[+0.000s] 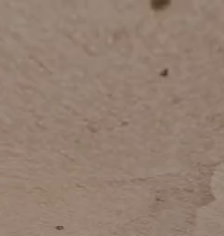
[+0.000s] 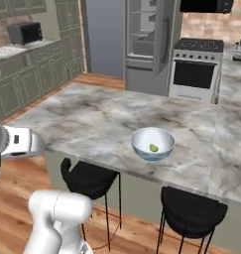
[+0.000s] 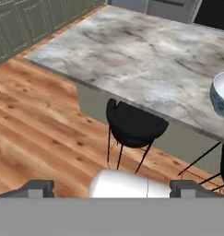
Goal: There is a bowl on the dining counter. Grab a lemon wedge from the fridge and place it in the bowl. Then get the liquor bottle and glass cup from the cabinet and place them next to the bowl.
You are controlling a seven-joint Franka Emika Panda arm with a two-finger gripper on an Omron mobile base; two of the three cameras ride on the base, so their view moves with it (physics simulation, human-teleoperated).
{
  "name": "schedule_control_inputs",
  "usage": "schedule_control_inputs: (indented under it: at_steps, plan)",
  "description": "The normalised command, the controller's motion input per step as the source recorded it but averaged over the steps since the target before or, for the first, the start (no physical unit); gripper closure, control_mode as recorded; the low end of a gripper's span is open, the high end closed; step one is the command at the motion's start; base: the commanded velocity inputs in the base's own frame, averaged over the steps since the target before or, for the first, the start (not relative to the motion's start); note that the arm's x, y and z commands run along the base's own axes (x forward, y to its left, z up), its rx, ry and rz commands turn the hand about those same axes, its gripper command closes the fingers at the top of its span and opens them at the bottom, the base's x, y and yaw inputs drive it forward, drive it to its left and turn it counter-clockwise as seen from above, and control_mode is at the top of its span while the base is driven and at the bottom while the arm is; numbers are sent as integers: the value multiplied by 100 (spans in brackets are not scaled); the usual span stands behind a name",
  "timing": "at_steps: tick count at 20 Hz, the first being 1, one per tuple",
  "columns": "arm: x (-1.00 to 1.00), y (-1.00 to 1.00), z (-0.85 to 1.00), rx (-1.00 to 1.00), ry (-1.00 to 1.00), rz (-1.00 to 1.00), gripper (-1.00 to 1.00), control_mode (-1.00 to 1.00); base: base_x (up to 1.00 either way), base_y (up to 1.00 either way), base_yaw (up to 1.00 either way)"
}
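Left base view: a blurred brown mottled surface, perhaps a wall seen close up. Right base view: the bowl sits near the counter's front edge with the lemon wedge inside; the fridge stands open behind. Hand view: the gripper hangs over the stool with jaws spread wide, empty; the bowl sits at the counter's front edge.
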Motion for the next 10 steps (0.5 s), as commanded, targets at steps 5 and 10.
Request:
schedule_control_inputs:
  at_steps: [5,10]
  plan:
    - [0,0,0,0,0,0,-100,100,-34,54,61]
    - [0,0,0,0,0,0,-100,100,-26,53,64]
